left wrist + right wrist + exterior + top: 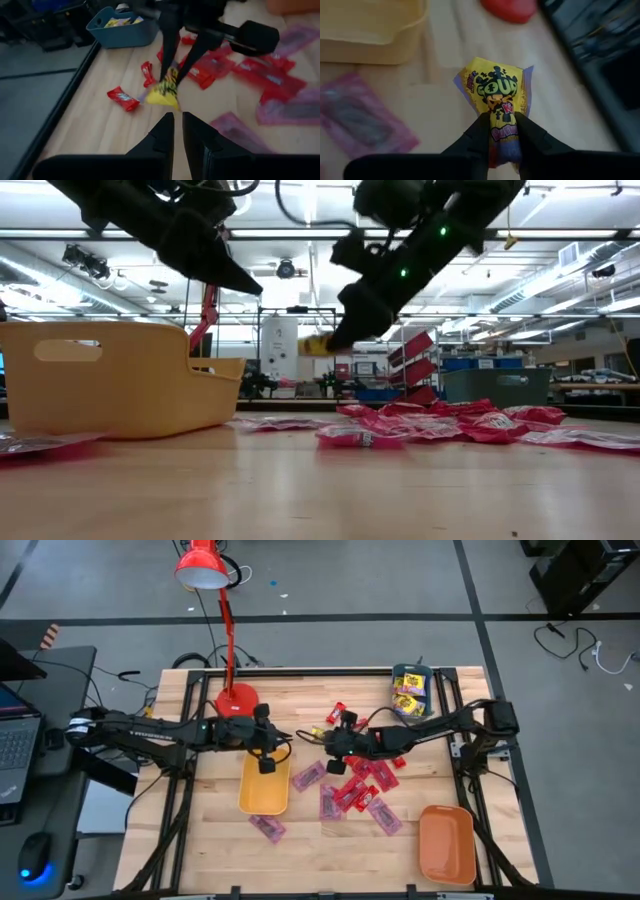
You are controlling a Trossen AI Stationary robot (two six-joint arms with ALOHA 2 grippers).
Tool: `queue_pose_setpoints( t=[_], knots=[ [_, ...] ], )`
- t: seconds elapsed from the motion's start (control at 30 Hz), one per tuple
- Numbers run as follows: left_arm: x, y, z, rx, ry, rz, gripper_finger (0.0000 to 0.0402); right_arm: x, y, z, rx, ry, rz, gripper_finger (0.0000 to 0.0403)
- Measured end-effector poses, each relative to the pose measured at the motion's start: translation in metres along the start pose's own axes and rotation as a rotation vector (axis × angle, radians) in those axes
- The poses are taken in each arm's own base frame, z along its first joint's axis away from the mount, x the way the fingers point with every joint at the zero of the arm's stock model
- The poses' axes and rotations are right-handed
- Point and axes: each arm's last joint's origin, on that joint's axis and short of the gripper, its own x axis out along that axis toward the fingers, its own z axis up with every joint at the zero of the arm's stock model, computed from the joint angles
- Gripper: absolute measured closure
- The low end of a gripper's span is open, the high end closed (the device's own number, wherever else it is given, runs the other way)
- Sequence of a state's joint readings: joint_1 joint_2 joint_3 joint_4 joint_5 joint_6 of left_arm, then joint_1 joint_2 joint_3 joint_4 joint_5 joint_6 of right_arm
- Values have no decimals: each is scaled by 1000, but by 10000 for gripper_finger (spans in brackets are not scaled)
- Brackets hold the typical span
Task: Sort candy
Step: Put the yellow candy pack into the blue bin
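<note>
Right claw (500, 127) is clamped on a yellow candy packet (497, 92), held well above the surface (330, 850) beside the red candies (122, 98). Best to keep the pinch firm and carry it to the teal tray (410, 690), where other yellow packets sit. Left claw (177, 125), fingers nearly together and empty, hangs over the yellow tray (264, 785).

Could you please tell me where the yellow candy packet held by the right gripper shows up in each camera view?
High view: partly visible at the right gripper's tip, left of the candy pile.
Low view: yellow packet at the gripper tip, lifted.
Left wrist view: packet pinched, centre.
Right wrist view: packet between the fingers.
Shared landmark: yellow tray, nearby in three views.
</note>
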State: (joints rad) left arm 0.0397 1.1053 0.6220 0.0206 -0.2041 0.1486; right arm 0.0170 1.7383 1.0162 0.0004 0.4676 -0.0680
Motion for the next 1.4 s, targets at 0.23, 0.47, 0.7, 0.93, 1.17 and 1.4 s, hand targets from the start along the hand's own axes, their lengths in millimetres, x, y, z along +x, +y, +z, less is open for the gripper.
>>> queue_pose_setpoints(
  t=[0.23, 0.47, 0.7, 0.93, 1.17, 1.4],
  knots=[
    [1, 9, 5, -116, -65, -13, 353, -28, 7, 15, -187, -55, -299, 339],
    [2, 17, 11, -181, -145, -34, 323, -42, 18, 33, -322, -176, -401, 339],
    [1, 19, 16, -189, -198, -25, 294, -48, 19, 45, -360, -259, -441, 339],
    [0, 20, 22, -189, -262, -18, 286, -51, 18, 53, -363, -332, -430, 339],
    [14, 18, 22, -181, -291, -16, 286, -52, 18, 54, -352, -360, -408, 339],
    [28, 16, 21, -154, -321, -8, 288, -52, 18, 54, -352, -360, -408, 339]
  ],
)
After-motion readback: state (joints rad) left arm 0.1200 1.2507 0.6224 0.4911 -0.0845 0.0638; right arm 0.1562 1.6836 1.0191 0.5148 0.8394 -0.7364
